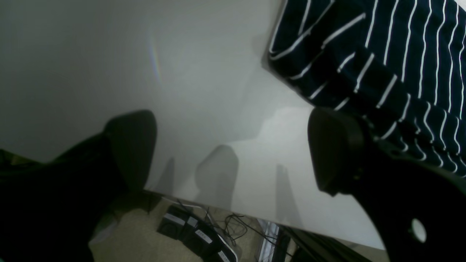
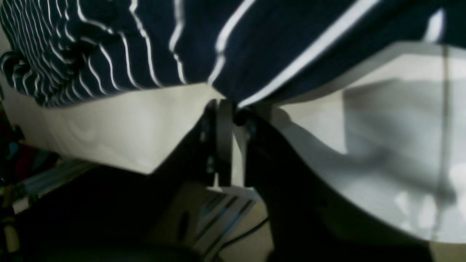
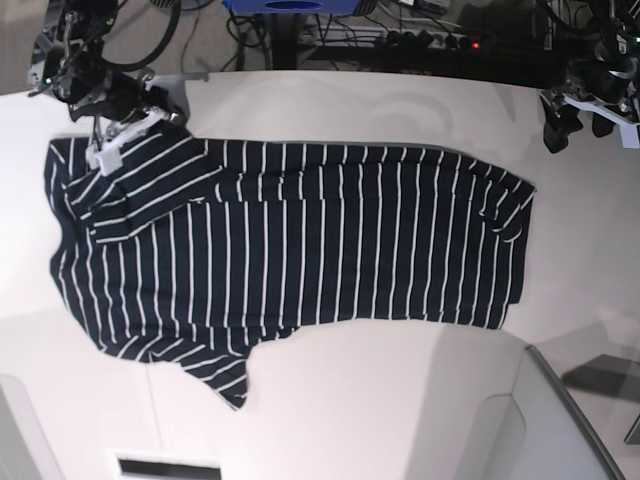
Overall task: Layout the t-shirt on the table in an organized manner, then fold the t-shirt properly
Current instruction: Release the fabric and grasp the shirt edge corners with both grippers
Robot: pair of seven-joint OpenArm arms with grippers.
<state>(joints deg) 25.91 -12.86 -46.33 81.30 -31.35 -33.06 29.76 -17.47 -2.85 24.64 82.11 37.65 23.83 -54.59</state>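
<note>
The t-shirt (image 3: 300,240), dark navy with thin white stripes, lies spread across the white table (image 3: 400,400), with one sleeve pointing to the near side. My right gripper (image 3: 103,155) is at the shirt's far left corner. In the right wrist view my right gripper (image 2: 225,107) is shut on the t-shirt's (image 2: 153,43) edge, and the cloth is bunched above it. My left gripper (image 3: 572,118) hovers open off the shirt's far right corner. In the left wrist view my left gripper (image 1: 233,149) holds nothing, and the t-shirt (image 1: 393,54) lies beside its right finger.
Cables and power strips (image 1: 196,233) lie on the floor past the table's edge (image 1: 255,214). More cables and equipment (image 3: 420,30) sit behind the far edge. A grey panel (image 3: 560,420) stands at the near right, and a dark slot (image 3: 165,467) at the near left.
</note>
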